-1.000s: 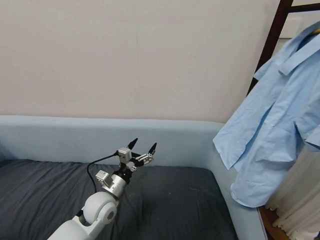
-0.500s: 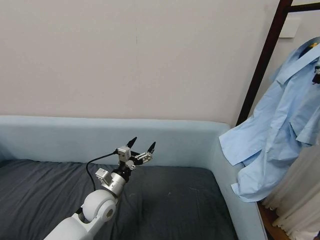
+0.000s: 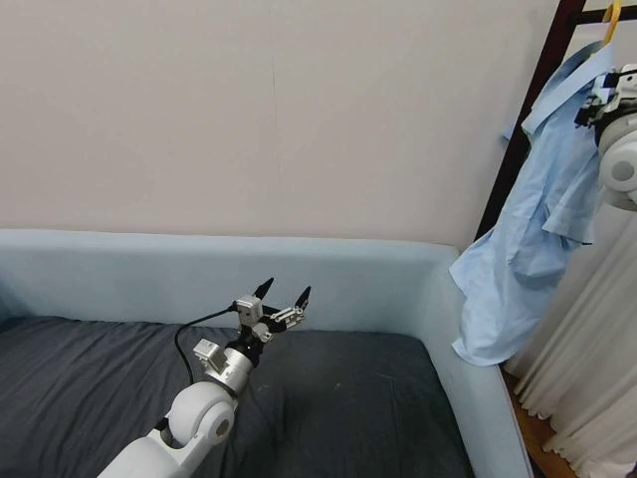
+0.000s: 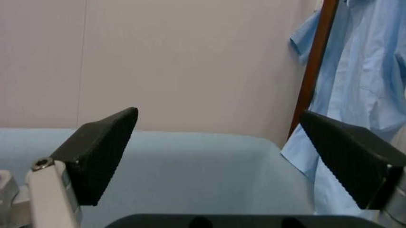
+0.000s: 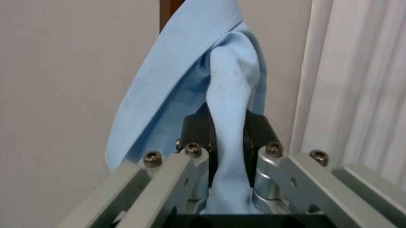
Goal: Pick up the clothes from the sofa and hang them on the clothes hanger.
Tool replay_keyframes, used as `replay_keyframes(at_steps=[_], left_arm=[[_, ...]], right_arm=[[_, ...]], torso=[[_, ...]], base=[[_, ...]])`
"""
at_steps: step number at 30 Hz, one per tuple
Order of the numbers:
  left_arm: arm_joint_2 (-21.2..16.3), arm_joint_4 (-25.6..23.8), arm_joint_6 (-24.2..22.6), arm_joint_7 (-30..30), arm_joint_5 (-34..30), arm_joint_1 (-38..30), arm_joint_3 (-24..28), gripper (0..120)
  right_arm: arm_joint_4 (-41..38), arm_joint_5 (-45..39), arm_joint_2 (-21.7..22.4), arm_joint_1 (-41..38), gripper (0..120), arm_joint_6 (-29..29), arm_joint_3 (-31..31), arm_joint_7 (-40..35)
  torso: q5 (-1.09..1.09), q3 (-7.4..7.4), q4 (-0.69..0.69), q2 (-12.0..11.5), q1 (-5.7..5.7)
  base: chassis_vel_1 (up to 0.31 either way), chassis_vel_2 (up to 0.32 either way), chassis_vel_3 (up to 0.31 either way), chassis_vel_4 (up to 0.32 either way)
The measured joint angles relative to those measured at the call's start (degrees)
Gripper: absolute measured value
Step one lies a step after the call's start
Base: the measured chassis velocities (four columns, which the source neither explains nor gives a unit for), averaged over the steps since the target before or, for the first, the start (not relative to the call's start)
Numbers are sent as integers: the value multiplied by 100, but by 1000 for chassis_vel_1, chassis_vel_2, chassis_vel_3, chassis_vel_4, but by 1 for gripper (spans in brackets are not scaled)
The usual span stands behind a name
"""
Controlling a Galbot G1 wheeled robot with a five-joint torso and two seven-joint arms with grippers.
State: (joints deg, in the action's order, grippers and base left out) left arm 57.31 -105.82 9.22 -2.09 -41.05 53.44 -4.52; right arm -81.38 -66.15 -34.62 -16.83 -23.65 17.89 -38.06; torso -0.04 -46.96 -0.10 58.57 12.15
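Note:
A light blue shirt [image 3: 542,214] hangs at the far right against a dark wooden rack post [image 3: 532,115], with a yellow hanger hook [image 3: 611,18] above its collar. My right gripper [image 3: 602,100] is raised at the collar. In the right wrist view that right gripper [image 5: 227,135] is shut on a fold of the blue shirt [image 5: 212,71]. My left gripper [image 3: 284,292] hovers open above the dark sofa seat [image 3: 328,408]. The left wrist view shows its fingers [image 4: 101,152] spread wide, with the shirt [image 4: 371,76] far off.
The pale blue sofa back [image 3: 199,279] runs across the view below a plain wall. The sofa's arm [image 3: 468,398] lies under the shirt. White curtains [image 3: 587,358] hang at the right behind the rack.
The right arm has carried the shirt level, toward the rack; the shirt now hangs narrower. The left gripper has stayed put.

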Motion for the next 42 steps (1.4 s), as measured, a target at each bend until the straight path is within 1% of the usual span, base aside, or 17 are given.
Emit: replay_keyframes(at_steps=[3,4,8,10,14,18,24,30,32,33,35,36,37,39,40,41,42], left_arm=[[-16,-37,6,-22,0,13,-35,100],[-16,-37,6,-22,0,13,-35,100],[-4,-56,13,-43,1,48,-66,100],[-2,-57,14,-44,2,51,-66,100],[3,-58,26,-59,7,57,-80,100],[15,-33,34,-73,7,47,-83,100],[64,14,43,-75,19,32,-56,100],[86,47,47,-76,44,18,-32,100],[89,51,59,-81,46,26,-59,100],[89,51,59,-81,46,26,-59,100],[123,36,120,-89,52,101,-114,100],[129,24,136,-91,57,141,-128,100],[129,24,136,-91,57,141,-128,100],[128,-8,175,-95,97,267,-151,100],[126,-12,177,-96,99,277,-154,100],[117,-65,186,-99,107,351,-179,100],[117,-65,186,-99,107,351,-179,100]], right_arm=[[481,58,-268,-360,8,25,227,-19],[481,58,-268,-360,8,25,227,-19],[1150,90,-638,-757,8,102,457,-63],[1233,91,-690,-797,8,113,470,-75],[1845,89,-1026,-1022,8,173,464,-108],[2062,85,-1119,-1081,8,173,468,-135],[2112,68,-1167,-940,8,75,404,-307],[1968,52,-1160,-707,8,23,269,-404],[1645,26,-1071,-440,10,57,44,-264],[1645,26,-1071,-440,10,57,44,-264],[1238,158,-894,-182,21,193,-150,-189],[1023,237,-804,-46,25,241,-265,-164],[1023,237,-804,-46,25,241,-265,-164],[299,395,-497,488,34,351,-730,-51],[204,402,-459,571,36,371,-804,-29],[-317,411,-255,1060,43,525,-1239,164],[-317,411,-255,1060,43,525,-1239,164]], torso=[[-2,0,3,0,0],[-2,0,3,0,0],[-1,0,2,0,0],[-1,0,2,0,0],[-1,0,5,0,0],[-2,0,3,0,0],[-1,0,2,1,-1],[-2,1,2,1,-1],[-2,1,2,1,-1],[-2,1,2,1,-1],[2,0,3,0,0],[2,0,2,1,0],[2,0,2,1,0],[-2,1,2,1,-1],[-1,0,1,1,-1],[2,1,3,1,-1],[2,1,3,1,-1]], base=[[0,0,0,0],[0,0,0,0],[0,0,0,0],[0,0,0,0],[0,0,0,0],[0,0,0,0],[0,0,0,0],[0,0,0,0],[0,0,0,0],[0,0,0,0],[0,0,0,0],[0,0,0,0],[0,0,0,0],[0,0,0,0],[0,0,0,0],[0,0,0,0],[0,0,0,0]])
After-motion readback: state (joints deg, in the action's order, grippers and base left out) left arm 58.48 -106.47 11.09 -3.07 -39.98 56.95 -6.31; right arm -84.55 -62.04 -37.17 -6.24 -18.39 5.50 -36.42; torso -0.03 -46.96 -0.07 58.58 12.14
